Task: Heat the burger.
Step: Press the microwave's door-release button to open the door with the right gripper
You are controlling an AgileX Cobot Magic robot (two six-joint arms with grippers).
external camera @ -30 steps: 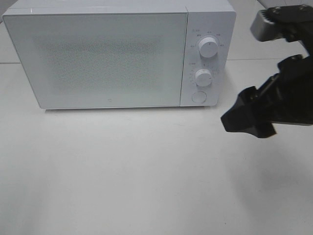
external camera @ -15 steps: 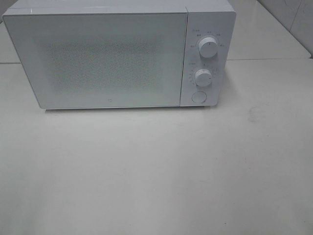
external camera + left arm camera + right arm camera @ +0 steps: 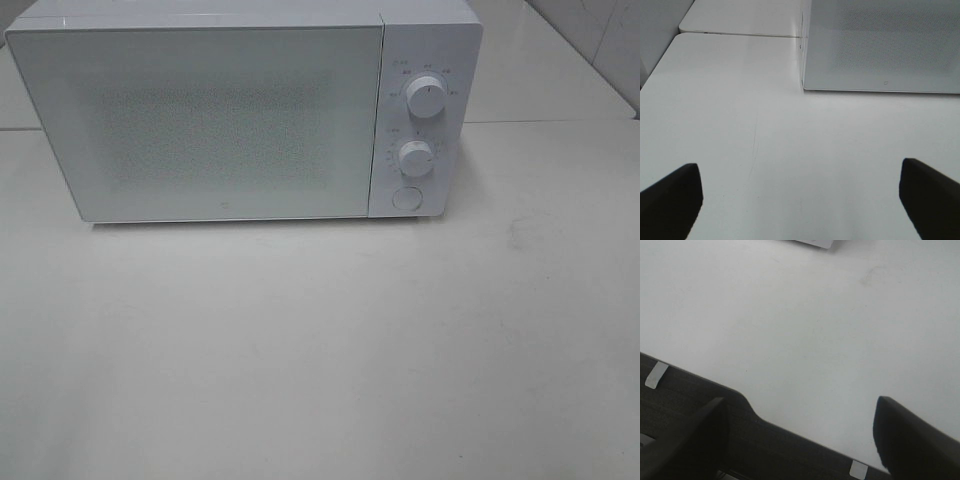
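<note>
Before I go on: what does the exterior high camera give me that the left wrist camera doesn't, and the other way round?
Only exterior high: the microwave control panel, with upper knob, lower knob and round button; no arm is in it. Only left wrist: the left gripper, open with nothing between its fingers, and a second tabletop beyond the seam. Both: the microwave's closed door and the white table. The burger shows in neither.

Microwave (image 3: 230,120) at table's (image 3: 320,350) back
</note>
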